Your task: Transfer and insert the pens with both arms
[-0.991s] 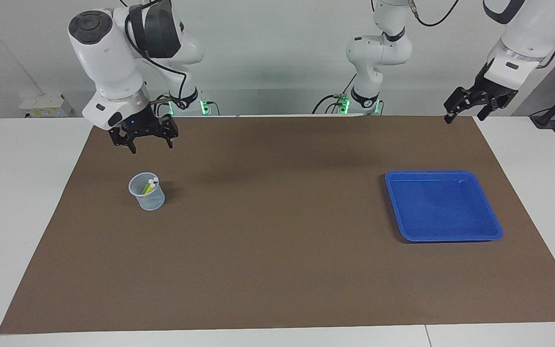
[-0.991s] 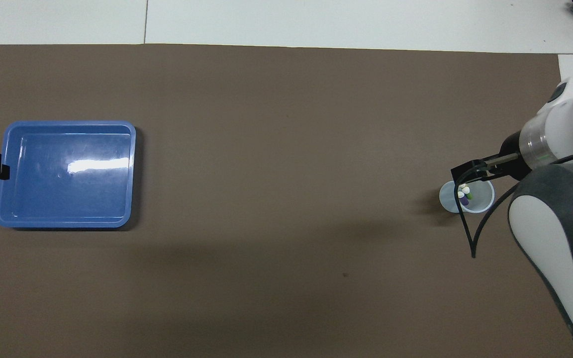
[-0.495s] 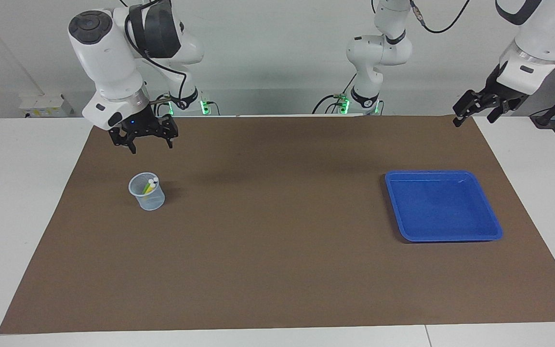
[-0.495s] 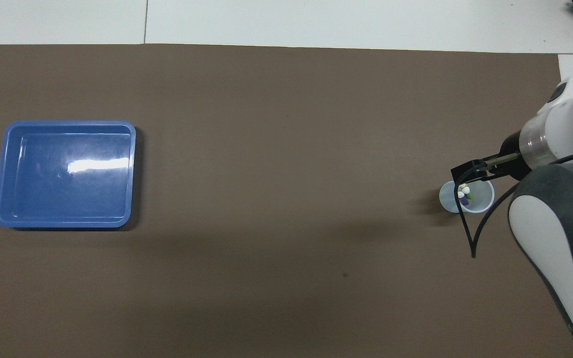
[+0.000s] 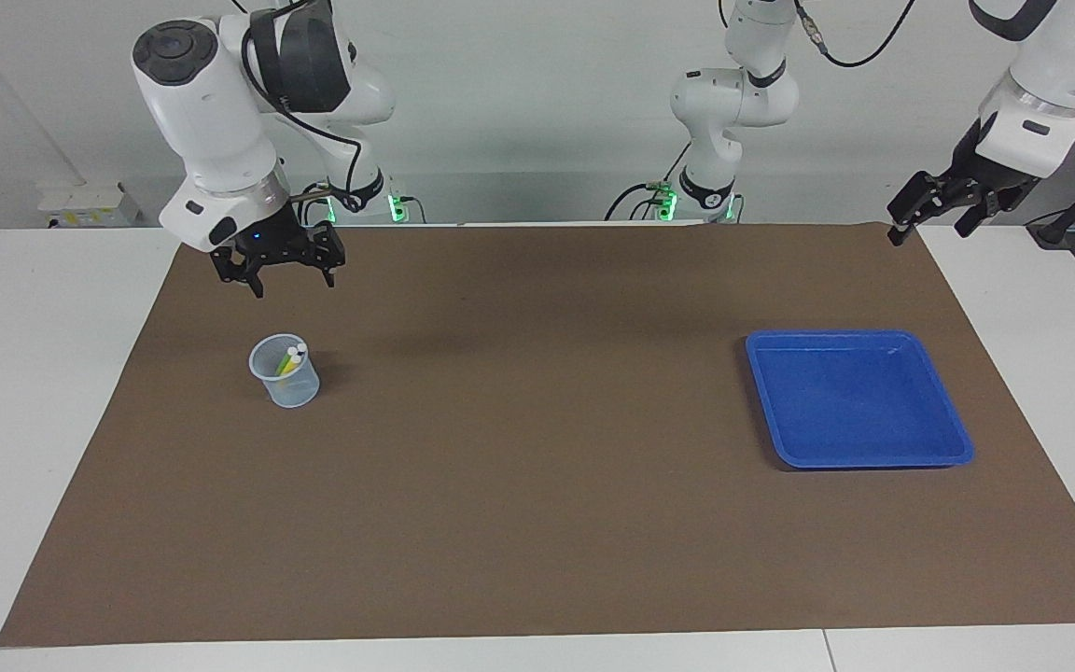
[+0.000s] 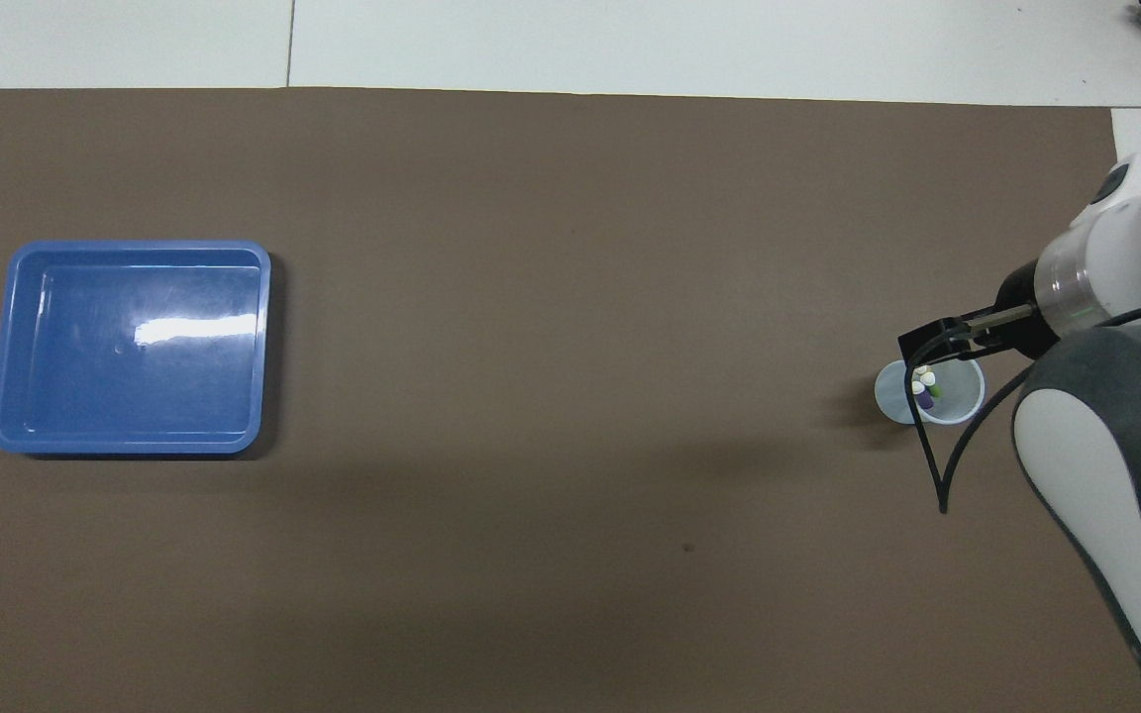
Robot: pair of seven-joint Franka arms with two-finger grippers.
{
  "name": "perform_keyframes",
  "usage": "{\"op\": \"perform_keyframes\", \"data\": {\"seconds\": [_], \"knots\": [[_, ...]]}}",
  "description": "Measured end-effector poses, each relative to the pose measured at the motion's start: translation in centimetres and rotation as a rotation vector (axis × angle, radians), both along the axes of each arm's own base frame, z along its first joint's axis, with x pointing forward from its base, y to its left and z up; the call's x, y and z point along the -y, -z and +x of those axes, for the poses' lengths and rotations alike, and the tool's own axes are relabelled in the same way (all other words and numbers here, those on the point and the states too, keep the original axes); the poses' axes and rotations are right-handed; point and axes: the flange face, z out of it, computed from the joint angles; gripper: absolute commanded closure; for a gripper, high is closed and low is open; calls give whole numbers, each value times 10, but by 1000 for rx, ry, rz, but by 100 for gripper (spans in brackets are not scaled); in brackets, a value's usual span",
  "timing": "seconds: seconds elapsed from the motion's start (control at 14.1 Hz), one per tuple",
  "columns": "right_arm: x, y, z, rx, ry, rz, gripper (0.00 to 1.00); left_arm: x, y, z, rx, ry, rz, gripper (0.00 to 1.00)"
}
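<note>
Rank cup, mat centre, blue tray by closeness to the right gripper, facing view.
From the right gripper:
1. Clear cup holding the pens, just below it.
2. Brown mat centre, mid-table.
3. Blue tray, at the left arm's end.

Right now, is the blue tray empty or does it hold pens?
Empty. The blue tray shows only its bare bottom in both views; the pens stand in the cup.

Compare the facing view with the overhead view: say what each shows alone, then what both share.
Facing only: the whole right gripper, open and empty, raised by the cup; the left gripper, open, over the mat's edge; the arms' bases at the table's robot end.
Overhead only: three pens, pale ends up; purple shows here.
Both: cup with pens, empty tray, mat.
</note>
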Motion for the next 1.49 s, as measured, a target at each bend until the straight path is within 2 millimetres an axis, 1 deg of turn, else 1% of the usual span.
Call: {"op": "perform_keyframes", "data": {"seconds": [0.35, 0.64, 0.85, 1.2, 1.49], "knots": [[0, -1, 0, 1, 0, 0, 0, -1, -6, -9, 11, 2, 3, 0], [0, -1, 0, 2, 0, 0, 0, 1, 0, -15, 11, 8, 0, 0], [0, -1, 0, 2, 0, 0, 0, 5, 1, -14, 14, 15, 3, 0], [0, -1, 0, 2, 0, 0, 0, 4, 8, -11, 0, 14, 5, 0], [0, -1, 0, 2, 0, 0, 0, 3, 8, -11, 1, 12, 6, 0]]}}
